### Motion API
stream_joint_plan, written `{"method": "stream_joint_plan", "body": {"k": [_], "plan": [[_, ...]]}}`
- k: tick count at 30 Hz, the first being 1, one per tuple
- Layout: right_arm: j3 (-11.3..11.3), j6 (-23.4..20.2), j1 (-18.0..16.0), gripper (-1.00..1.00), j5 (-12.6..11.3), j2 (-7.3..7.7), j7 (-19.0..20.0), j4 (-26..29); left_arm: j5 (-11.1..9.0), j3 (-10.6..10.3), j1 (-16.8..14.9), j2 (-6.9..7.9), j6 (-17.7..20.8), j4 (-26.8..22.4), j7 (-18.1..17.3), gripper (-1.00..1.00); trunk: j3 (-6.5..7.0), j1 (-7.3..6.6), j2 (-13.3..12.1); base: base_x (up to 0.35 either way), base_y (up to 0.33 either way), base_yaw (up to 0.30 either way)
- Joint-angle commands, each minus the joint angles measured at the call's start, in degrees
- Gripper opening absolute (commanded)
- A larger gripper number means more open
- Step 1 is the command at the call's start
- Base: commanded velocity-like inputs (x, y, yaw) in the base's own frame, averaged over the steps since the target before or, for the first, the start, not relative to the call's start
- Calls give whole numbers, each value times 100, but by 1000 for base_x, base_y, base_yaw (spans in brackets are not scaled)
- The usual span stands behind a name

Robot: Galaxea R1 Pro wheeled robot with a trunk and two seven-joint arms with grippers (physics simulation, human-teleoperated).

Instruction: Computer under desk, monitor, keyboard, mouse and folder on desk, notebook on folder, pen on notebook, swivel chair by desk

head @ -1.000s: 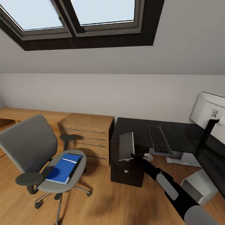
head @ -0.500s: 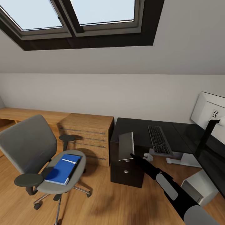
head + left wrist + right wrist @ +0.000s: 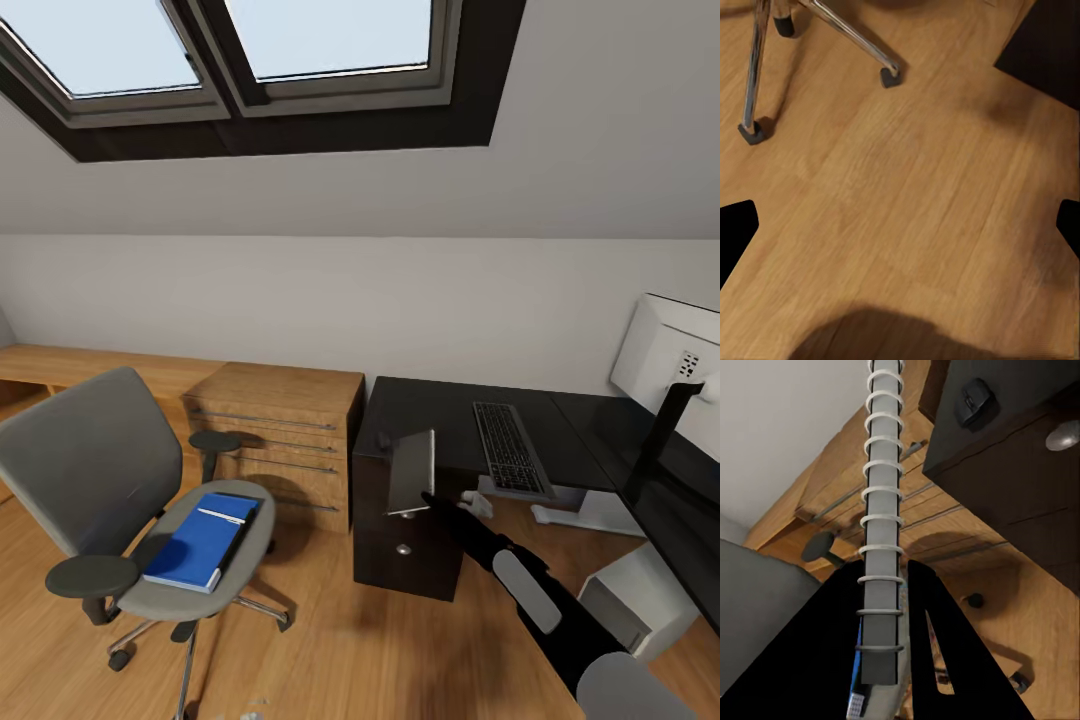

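Observation:
My right gripper (image 3: 426, 497) is shut on the dark grey notebook (image 3: 411, 472), holding it upright on edge at the left end of the black desk (image 3: 440, 405). In the right wrist view the notebook's spiral spine (image 3: 881, 510) runs between the gripper (image 3: 889, 581) fingers. The mouse (image 3: 383, 439) (image 3: 975, 401) lies on the desk just behind the notebook. The keyboard (image 3: 510, 445) lies further right, and the monitor (image 3: 668, 362) stands at the far right. The blue folder (image 3: 200, 542) rests on the swivel chair (image 3: 95, 470) seat with the thin white pen (image 3: 222, 514) on it. My left gripper (image 3: 900, 232) hangs open over the floor.
A wooden dresser (image 3: 285, 425) stands between chair and desk. The black drawer unit (image 3: 405, 548) sits under the desk's left end. The light grey computer (image 3: 640, 592) stands on the floor below the desk at right. The chair's chrome legs and castors (image 3: 891, 75) are near my left gripper.
The notebook has shifted slightly right and tilted in my right gripper, uncovering the mouse on the desk behind it. The chair and folder have barely moved.

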State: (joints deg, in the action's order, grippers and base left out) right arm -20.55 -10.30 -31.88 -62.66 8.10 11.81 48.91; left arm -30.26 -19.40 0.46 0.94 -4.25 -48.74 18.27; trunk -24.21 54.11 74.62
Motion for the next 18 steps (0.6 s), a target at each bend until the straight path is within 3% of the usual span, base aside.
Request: {"method": "stream_joint_plan", "body": {"k": [1,5,9,10,14,18], "plan": [[85,-19,-79,-100,-64,-15,-249,-26,16,-32,-2,2,409,-402,52,100,-5,0,3,0,0,0],[262,-28,-205,-100,-78,-32,-480,-76,70,-30,-2,-23,956,-1015,53,100,-5,0,3,0,0,0],[359,-31,-253,-100,-89,-38,-544,-93,84,-29,-2,-39,1204,-1588,48,100,-5,0,3,0,0,0],[468,-31,-268,-100,-131,-37,-484,-93,85,-29,-2,-54,1564,-2178,48,100,-5,0,3,0,0,0],[567,-34,-273,-100,-292,-28,-288,-78,64,-10,-2,-97,2335,-2970,52,100,-5,0,3,0,0,0],[590,-33,-275,-100,-345,-21,-191,-76,50,-20,-2,-109,2577,-3273,53,100,-5,0,3,0,0,0]]}}
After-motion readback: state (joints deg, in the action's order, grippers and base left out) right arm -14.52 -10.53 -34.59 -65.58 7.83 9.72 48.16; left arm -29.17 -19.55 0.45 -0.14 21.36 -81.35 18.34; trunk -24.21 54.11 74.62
